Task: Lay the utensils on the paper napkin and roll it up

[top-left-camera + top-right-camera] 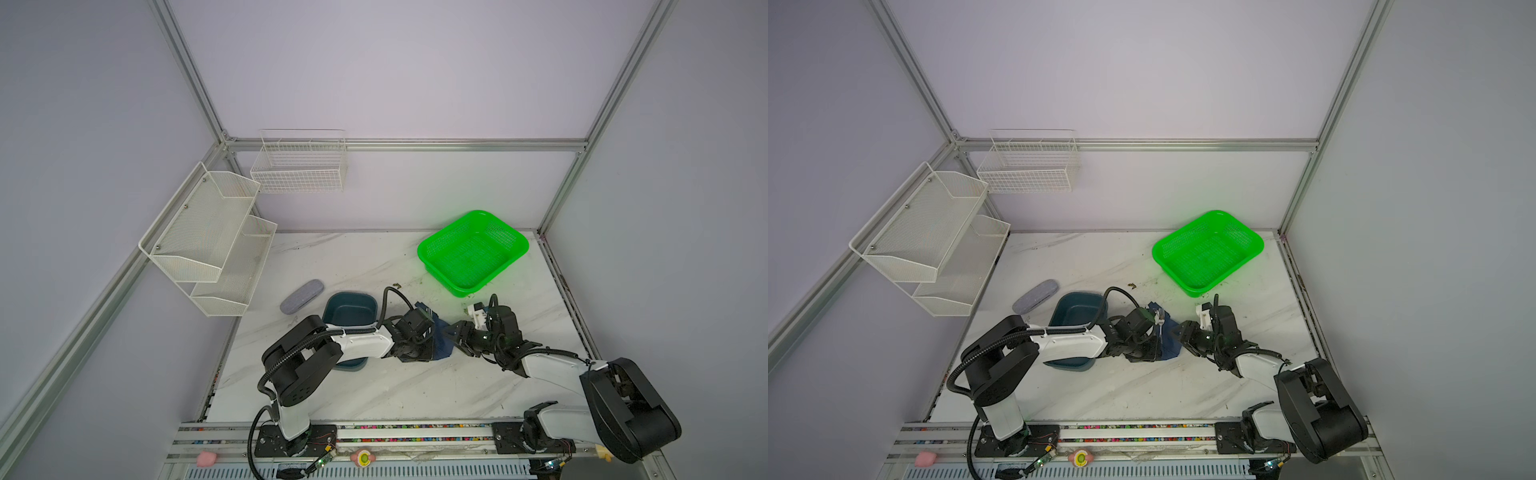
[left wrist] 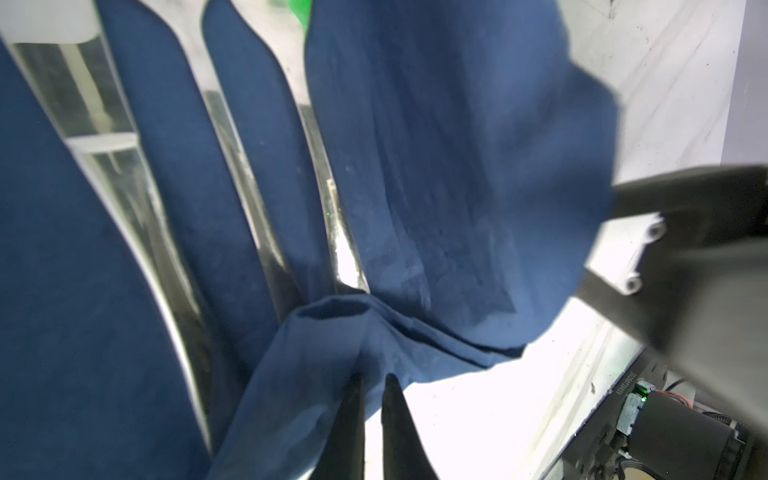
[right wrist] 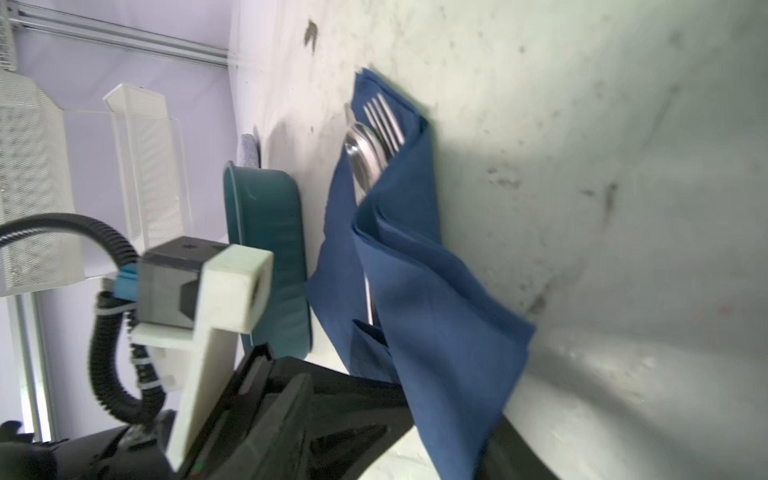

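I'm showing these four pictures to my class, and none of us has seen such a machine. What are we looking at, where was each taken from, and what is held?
This is a robot: a left arm and a right arm mounted at the table's near edge, each ending in a two-fingered gripper. Two pictures look down from overhead, side by side; two come from cameras on the wrists. On the table are a green basket, a teal tray, a grey case and a blue napkin folded partly over a fork and spoon. The left gripper is shut on the napkin's fold; the right gripper's jaws stand apart at its edge.
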